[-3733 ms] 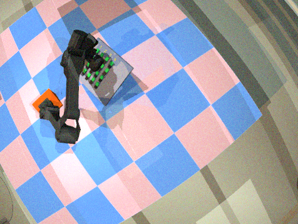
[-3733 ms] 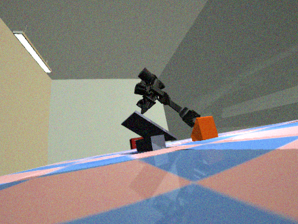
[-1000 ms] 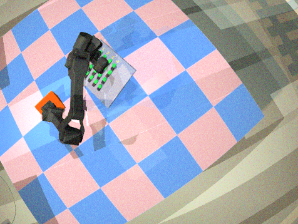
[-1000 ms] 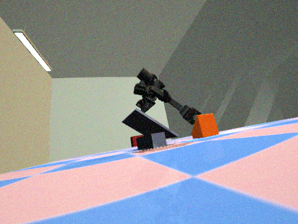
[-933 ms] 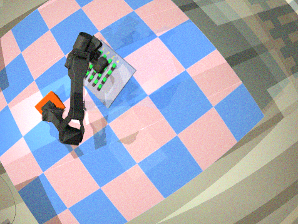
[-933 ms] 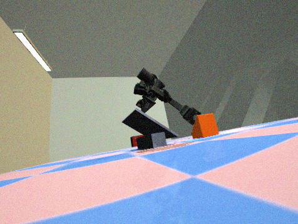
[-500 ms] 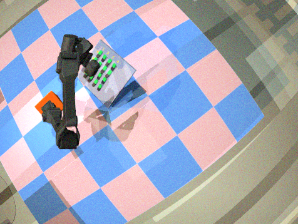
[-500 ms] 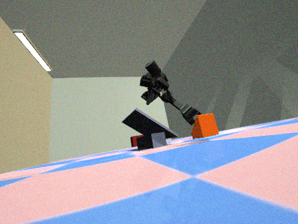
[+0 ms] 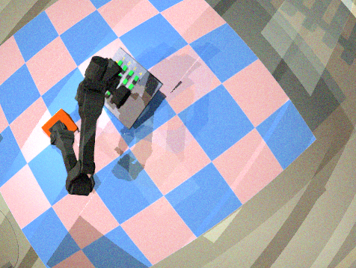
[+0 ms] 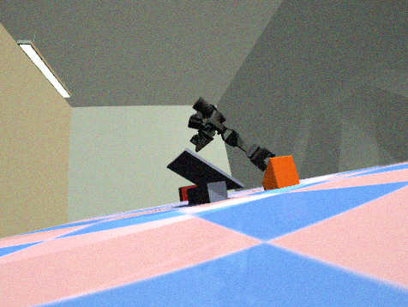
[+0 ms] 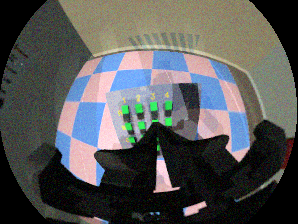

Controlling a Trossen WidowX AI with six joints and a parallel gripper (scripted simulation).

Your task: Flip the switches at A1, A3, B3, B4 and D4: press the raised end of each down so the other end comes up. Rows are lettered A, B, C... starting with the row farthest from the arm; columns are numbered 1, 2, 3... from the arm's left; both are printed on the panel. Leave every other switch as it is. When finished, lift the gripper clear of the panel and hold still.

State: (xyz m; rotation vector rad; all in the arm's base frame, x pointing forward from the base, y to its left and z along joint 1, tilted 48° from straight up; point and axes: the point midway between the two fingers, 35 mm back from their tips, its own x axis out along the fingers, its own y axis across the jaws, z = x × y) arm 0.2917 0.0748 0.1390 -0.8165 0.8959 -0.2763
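The grey switch panel (image 9: 143, 101) (image 10: 203, 171) (image 11: 116, 100) is tilted, with green-marked switches in rows. In the wrist view, A1 (image 11: 125, 109), A3 (image 11: 153, 106) and B4 (image 11: 168, 121) show in front of the fingers; B3 is partly covered by the fingertips. D4 cannot be made out. Which switch ends are raised is too small to tell. My gripper (image 9: 120, 98) (image 10: 198, 149) (image 11: 156, 124) is shut and empty. It hangs over the nearer rows on the column 3 and 4 side, and the exterior view shows a gap above the panel.
An orange wedge-like block (image 9: 68, 119) (image 10: 283, 172) stands near the arm's base, left of the arm in the top view. A red block (image 10: 184, 193) shows behind the panel's grey support (image 10: 218, 191). The arm covers the panel's left part in the top view.
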